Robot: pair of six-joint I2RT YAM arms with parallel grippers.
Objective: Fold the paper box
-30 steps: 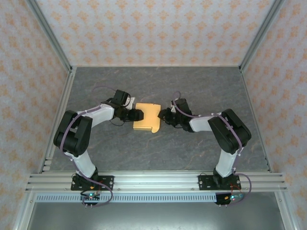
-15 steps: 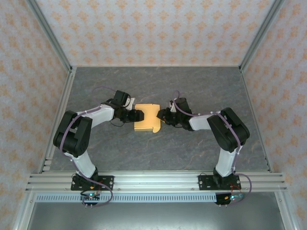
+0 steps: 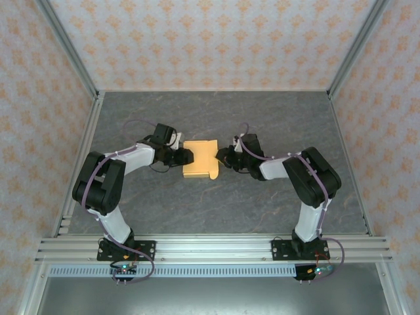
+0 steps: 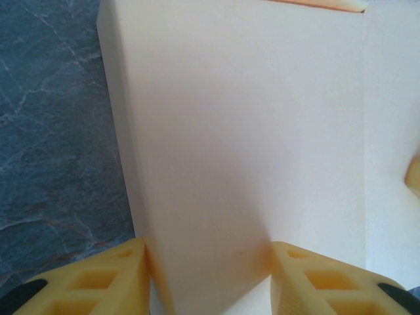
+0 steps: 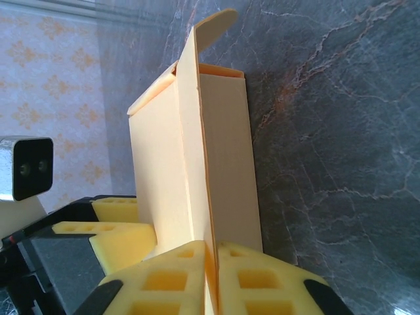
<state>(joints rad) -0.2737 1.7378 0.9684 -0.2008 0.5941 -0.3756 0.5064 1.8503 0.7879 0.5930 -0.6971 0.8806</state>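
We find the paper box [image 3: 200, 159] held from both sides at the middle of the desk [image 3: 216, 210].
From above, the left end effector [image 3: 186, 157] meets the box's 9 o'clock edge and the right end effector [image 3: 223, 158] its 3 o'clock edge. In the left wrist view, half-open pads [image 4: 98, 285] press on either side of the box's raised body. In the right wrist view, nearly closed pads [image 5: 262, 289] pinch a thin upright panel. We cannot see inside the box's open 12 o'clock end.
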